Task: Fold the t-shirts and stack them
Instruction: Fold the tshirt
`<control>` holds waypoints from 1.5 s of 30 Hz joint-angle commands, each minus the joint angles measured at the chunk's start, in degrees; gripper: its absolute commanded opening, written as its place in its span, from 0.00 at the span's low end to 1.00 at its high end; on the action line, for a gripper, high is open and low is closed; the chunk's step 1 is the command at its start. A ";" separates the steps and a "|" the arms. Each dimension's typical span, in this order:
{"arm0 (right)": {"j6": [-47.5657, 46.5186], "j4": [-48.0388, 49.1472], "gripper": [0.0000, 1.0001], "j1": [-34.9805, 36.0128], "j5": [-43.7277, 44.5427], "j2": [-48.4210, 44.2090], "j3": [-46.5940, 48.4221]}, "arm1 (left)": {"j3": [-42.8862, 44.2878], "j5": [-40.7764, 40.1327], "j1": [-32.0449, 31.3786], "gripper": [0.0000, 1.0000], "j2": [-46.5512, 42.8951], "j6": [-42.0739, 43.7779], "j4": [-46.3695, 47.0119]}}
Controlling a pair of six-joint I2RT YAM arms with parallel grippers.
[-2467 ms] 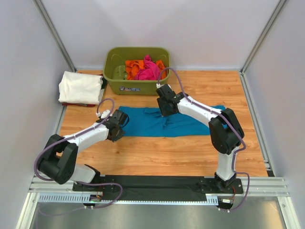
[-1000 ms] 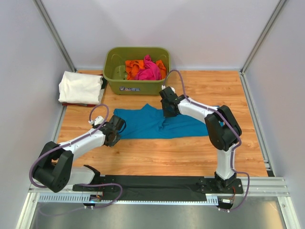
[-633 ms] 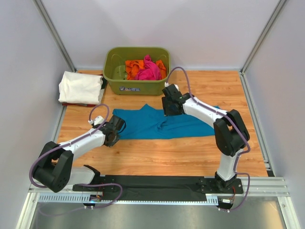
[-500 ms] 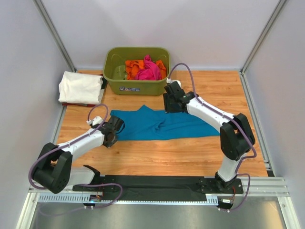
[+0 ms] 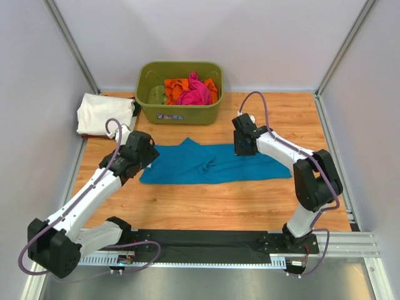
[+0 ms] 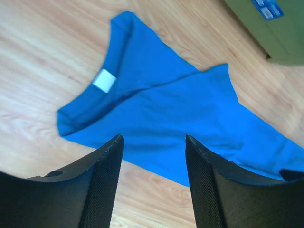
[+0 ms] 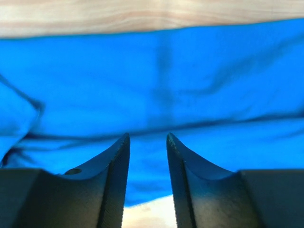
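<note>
A teal-blue t-shirt (image 5: 212, 164) lies spread in a long strip across the middle of the table. My left gripper (image 5: 145, 153) hovers above its left end, where the collar with a white label (image 6: 104, 80) shows. In the left wrist view this gripper (image 6: 154, 142) is open with nothing between its fingers. My right gripper (image 5: 242, 147) is low over the shirt's far edge. The right wrist view shows it (image 7: 147, 137) open by a narrow gap, with only blue cloth (image 7: 156, 80) beneath. A folded white t-shirt (image 5: 105, 114) lies at the back left.
An olive-green tub (image 5: 178, 115) at the back centre holds a pink t-shirt (image 5: 196, 92) and an orange one (image 5: 175, 89). A corner of the tub (image 6: 270, 28) shows in the left wrist view. Grey walls enclose the table on three sides.
My left gripper has opened, let go of the shirt's left end and risen away from it. My right gripper has slid to the right along the shirt's far edge.
</note>
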 commanded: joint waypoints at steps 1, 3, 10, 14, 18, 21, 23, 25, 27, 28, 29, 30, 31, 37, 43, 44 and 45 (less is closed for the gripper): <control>1.29 5.34 0.38 -2.60 0.56 2.79 0.81 | 1.65 5.26 -2.68 0.61 5.60 0.78 4.25; 0.94 6.92 0.32 -4.18 -0.23 4.28 1.16 | 2.35 6.05 -3.66 0.59 11.05 -3.44 5.91; -1.88 9.99 0.22 -6.04 -0.32 7.71 0.20 | 3.85 5.70 -4.46 0.57 24.50 -10.65 13.39; -0.21 8.95 0.15 -5.95 -1.72 11.22 -1.38 | 7.35 4.56 -4.46 0.54 31.97 -13.82 9.54; 2.16 7.98 0.12 -5.95 -1.64 9.92 -5.95 | 9.47 5.08 -4.46 0.53 38.48 -13.04 9.17; 5.14 5.79 0.12 -6.56 -1.19 7.28 -9.03 | 11.75 6.75 -4.63 0.52 42.53 -11.98 8.91; 6.55 4.29 0.12 -7.00 -3.29 5.52 -11.40 | 13.42 7.46 -4.54 0.52 44.73 -11.37 8.82; 8.66 4.29 0.12 -7.18 -4.09 4.12 -13.24 | 14.83 7.98 -4.81 0.52 46.39 -11.10 8.56; 10.94 3.33 0.11 -7.44 -4.54 2.10 -14.92 | 17.38 8.07 -5.85 0.51 48.06 -9.79 8.47; 11.65 2.62 0.11 -7.62 -4.36 0.87 -15.01 | 18.43 8.07 -6.30 0.51 48.60 -9.26 8.30; 12.44 1.66 0.12 -7.62 -2.19 0.25 -14.83 | 20.70 7.99 -6.74 0.51 49.21 -8.21 7.86; 13.67 -0.18 0.11 -7.62 0.10 -0.36 -14.57 | 22.03 7.99 -7.96 0.51 49.83 -7.59 7.60; 14.38 -3.24 0.12 -7.62 4.38 -1.85 -14.48 | 24.57 7.99 -8.58 0.51 51.14 -7.15 6.90; 18.59 -7.58 0.00 -12.36 7.16 -9.40 -18.60 | 34.58 10.44 -12.63 0.49 57.82 -5.30 6.45; 21.33 -6.53 0.04 -16.32 4.87 -17.40 -25.89 | 47.32 13.52 -16.49 0.47 65.91 -4.25 5.66; 21.33 -6.61 0.04 -16.24 4.61 -18.12 -26.26 | 49.18 14.65 -17.37 0.47 67.05 -4.33 5.75; 21.33 -6.52 0.04 -16.32 4.25 -18.99 -26.61 | 51.12 15.27 -17.81 0.47 69.58 -4.25 5.92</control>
